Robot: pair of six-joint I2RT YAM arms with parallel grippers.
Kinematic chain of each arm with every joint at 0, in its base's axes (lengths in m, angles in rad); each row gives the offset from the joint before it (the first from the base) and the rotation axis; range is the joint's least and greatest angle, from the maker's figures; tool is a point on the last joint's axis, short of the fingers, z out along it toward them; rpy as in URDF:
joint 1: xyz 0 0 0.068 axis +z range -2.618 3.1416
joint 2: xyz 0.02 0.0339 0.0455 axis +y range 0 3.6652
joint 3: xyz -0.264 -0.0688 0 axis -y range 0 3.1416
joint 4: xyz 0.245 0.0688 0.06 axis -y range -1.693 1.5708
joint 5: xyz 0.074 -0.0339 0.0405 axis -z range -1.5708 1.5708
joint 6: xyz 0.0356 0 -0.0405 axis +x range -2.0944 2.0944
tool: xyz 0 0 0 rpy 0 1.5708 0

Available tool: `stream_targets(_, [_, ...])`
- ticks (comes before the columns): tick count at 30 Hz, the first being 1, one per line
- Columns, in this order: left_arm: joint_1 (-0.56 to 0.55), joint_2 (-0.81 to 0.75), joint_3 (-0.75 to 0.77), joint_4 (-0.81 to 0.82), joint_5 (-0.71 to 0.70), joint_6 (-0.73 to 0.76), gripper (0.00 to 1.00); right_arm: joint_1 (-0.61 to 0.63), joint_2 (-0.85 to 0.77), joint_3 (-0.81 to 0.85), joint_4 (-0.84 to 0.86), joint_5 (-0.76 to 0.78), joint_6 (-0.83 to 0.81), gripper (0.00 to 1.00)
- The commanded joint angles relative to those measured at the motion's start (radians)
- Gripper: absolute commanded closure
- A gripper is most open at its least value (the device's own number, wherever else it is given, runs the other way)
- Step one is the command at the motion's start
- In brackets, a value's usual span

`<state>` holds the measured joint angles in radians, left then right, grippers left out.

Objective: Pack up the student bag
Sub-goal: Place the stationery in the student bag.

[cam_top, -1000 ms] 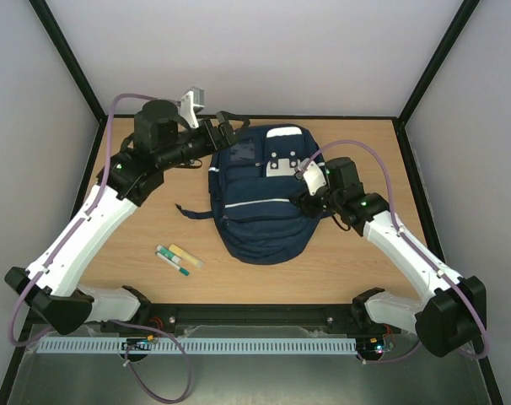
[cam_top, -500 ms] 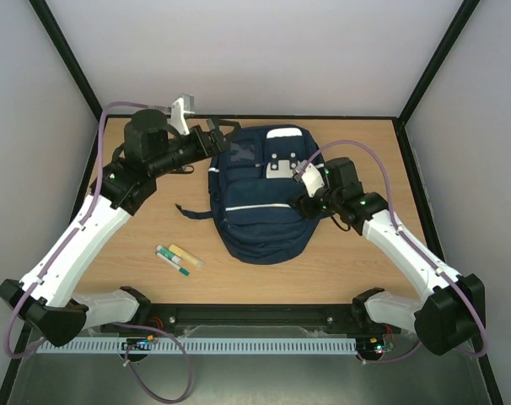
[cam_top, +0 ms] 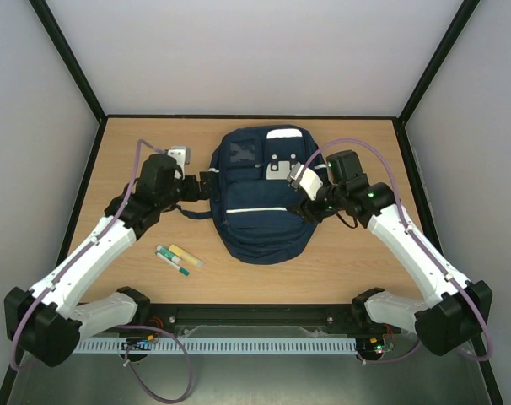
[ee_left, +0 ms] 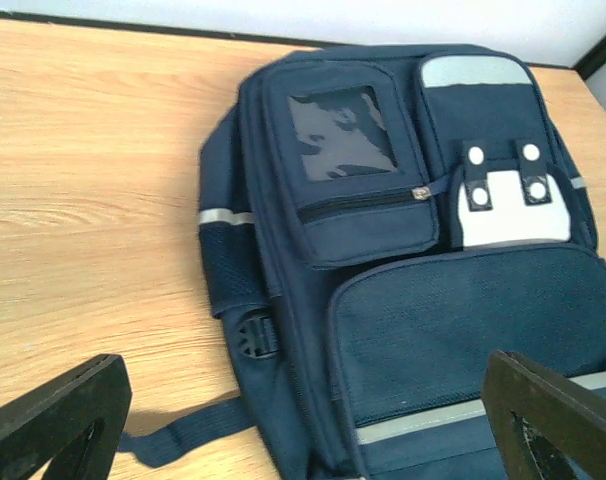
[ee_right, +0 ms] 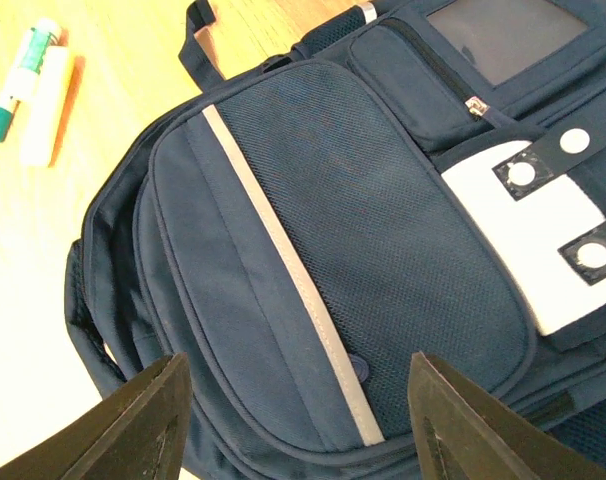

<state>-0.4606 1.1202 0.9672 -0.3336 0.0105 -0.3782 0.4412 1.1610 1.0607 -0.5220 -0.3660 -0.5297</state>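
- Top view: the student bag [cam_top: 260,198] lies flat on the bench [cam_top: 365,261], in the middle and toward the far edge. Its front pockets face up and its white patches are at the far end.
- The left tool [cam_top: 205,184] sits low, just beside the bag's left side. The right tool [cam_top: 300,201] is at the bag's right edge.
- A green marker, a white marker [cam_top: 173,261] with a teal cap and a yellow marker [cam_top: 186,256] lie side by side on the bench, near-left of the bag and apart from it.
- Left wrist view: the left tool's dark fingers [ee_left: 53,415] are spread wide and released. The bag's left side and front pocket show between them. Further on are a window pocket with a zip and a white patch with four round studs.
- Right wrist view: the right tool's fingers [ee_right: 143,415] are also spread and released, above the mesh front pocket with its reflective stripe. All three markers show at the upper left, touching each other.
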Motion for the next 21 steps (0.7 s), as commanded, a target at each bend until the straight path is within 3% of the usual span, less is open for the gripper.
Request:
stream_targets(1, [0.024,-0.107,-0.041,-0.010,-0.124,0.033,0.01,0.024,0.036,0.073,-0.118,0.076,-0.105,0.40])
stream_targets(5, [0.038,-0.129,-0.084,-0.066,-0.164,-0.001,0.01,0.081,0.076,0.077,-0.130,0.160,-0.178,0.40])
stream_targets(9, [0.059,-0.143,-0.122,-0.198,-0.453,-0.261,0.01,0.192,0.109,0.042,-0.133,0.234,-0.251,0.40])
stream_targets(10, [0.076,-0.136,-0.131,-0.222,-0.463,-0.289,0.01,0.221,0.118,0.024,-0.123,0.257,-0.257,0.40])
stream_targets(15, [0.147,-0.076,-0.196,-0.227,-0.286,-0.245,0.01,0.320,0.190,-0.055,0.001,0.396,-0.243,0.42])
stream_targets(21, [0.161,-0.084,-0.244,-0.228,-0.247,-0.294,0.01,0.329,0.273,-0.071,0.113,0.478,-0.214,0.49])
